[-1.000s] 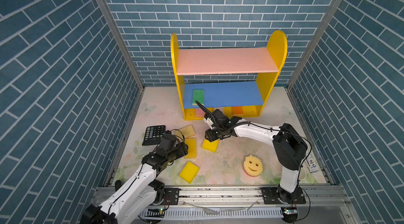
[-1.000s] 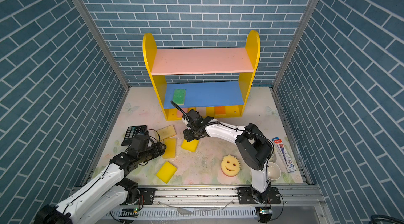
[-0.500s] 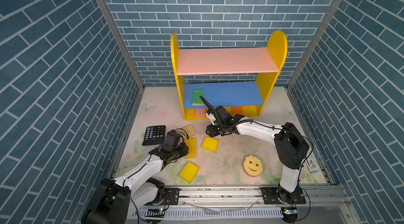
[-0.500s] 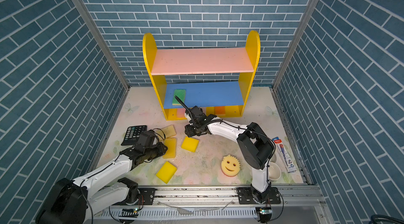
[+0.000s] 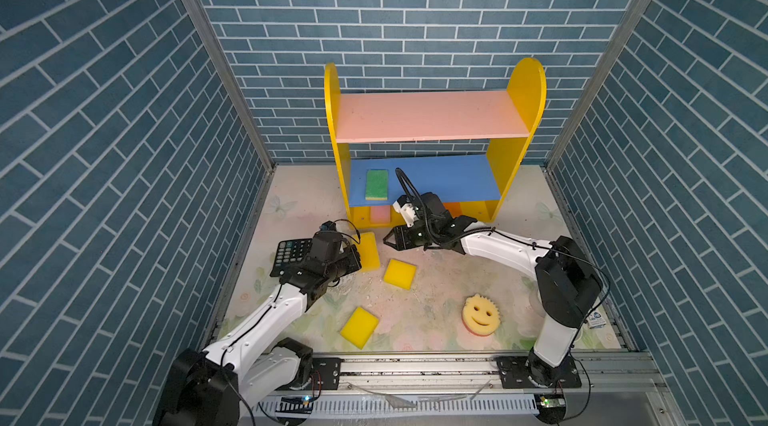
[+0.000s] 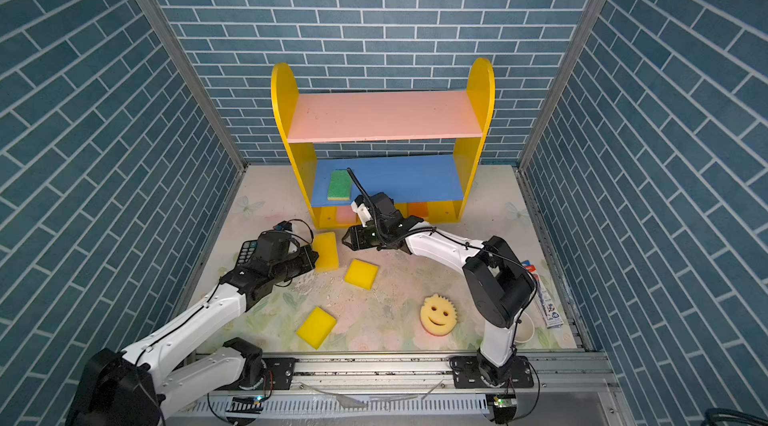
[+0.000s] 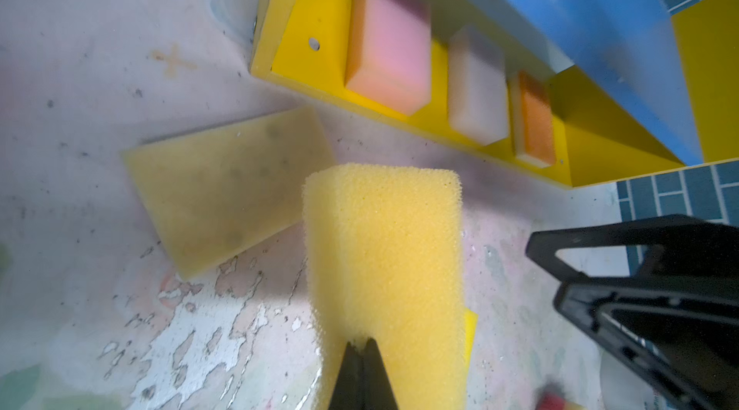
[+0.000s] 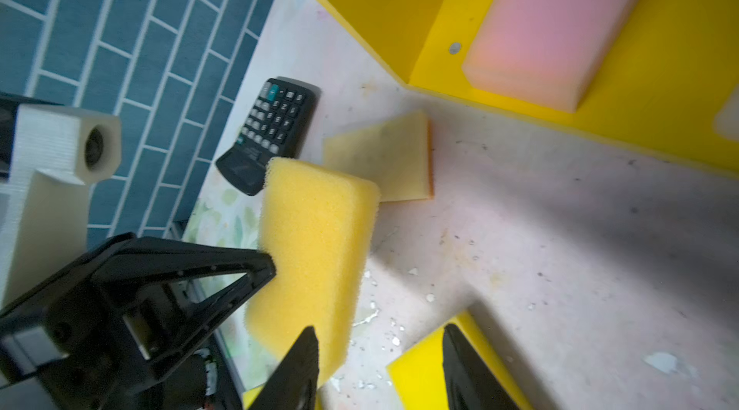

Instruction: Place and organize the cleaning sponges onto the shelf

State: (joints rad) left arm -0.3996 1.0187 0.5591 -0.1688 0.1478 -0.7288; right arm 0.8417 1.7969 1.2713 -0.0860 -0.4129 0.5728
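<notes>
My left gripper (image 7: 362,344) is shut on the near edge of a thick yellow sponge (image 5: 368,251), held tilted over a thin tan sponge (image 7: 228,184). To its right, my right gripper (image 5: 388,241) hangs open and empty above a square yellow sponge (image 5: 400,274). Another yellow sponge (image 5: 359,327) and the smiley-face sponge (image 5: 481,314) lie near the front in both top views. The shelf (image 5: 428,116) stands at the back. A green sponge (image 5: 377,184) lies on its blue board. Pink (image 7: 390,40), whitish (image 7: 478,88) and orange (image 7: 536,120) sponges sit on its base.
A black calculator (image 5: 289,253) lies by the left wall, partly under my left wrist. A tube in a packet (image 6: 548,303) and a white cup (image 6: 525,330) sit at the right edge behind the right arm's base. Brick walls close in three sides.
My left gripper has closed on the thick yellow sponge. My right gripper has risen higher above the square yellow sponge and pulled back toward the shelf.
</notes>
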